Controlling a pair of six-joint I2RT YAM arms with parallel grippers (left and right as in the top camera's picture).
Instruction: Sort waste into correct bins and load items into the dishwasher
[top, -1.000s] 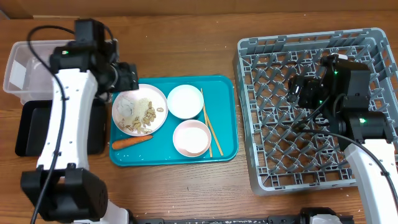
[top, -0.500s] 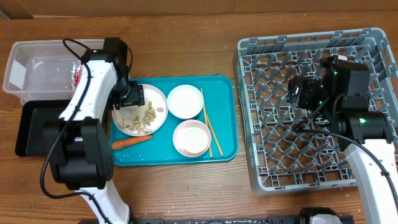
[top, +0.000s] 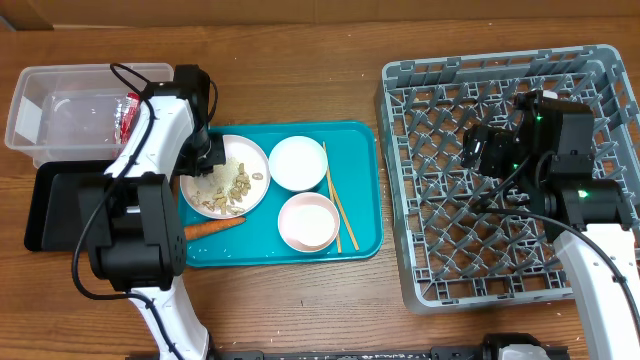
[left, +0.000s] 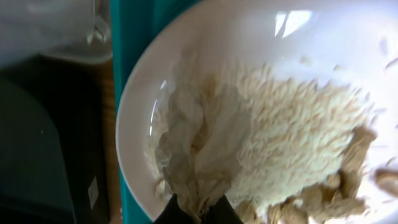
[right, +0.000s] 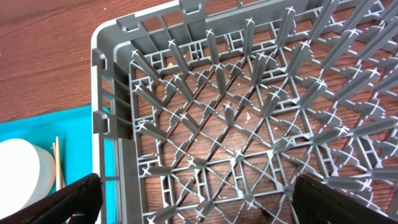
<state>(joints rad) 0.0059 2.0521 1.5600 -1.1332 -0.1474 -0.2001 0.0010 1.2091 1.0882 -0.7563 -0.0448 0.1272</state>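
In the left wrist view my left gripper (left: 196, 213) is shut on the crumpled white tissue (left: 199, 140), which lies on the left part of the large white plate (left: 134, 124) beside the rice (left: 292, 134) and beige scraps (left: 348, 186). Overhead, the left gripper (top: 207, 155) sits low over the plate (top: 250, 155) on the teal tray. The red wrapper (top: 128, 113) lies in the clear tub (top: 60, 115). A carrot (top: 212, 228), two bowls (top: 298, 163) (top: 308, 221) and chopsticks (top: 338, 200) rest on the tray. My right gripper (right: 211, 205) hangs open over the grey rack (right: 249, 112).
The black tray (top: 55, 210) lies in front of the clear tub, left of the teal tray (top: 360, 240). The grey rack (top: 500, 260) fills the right side, with my right arm over its middle. Bare wooden table runs between the tray and the rack.
My left gripper has come down to the plate and shut on the tissue. The red wrapper now shows in the tub. The right arm has not moved.
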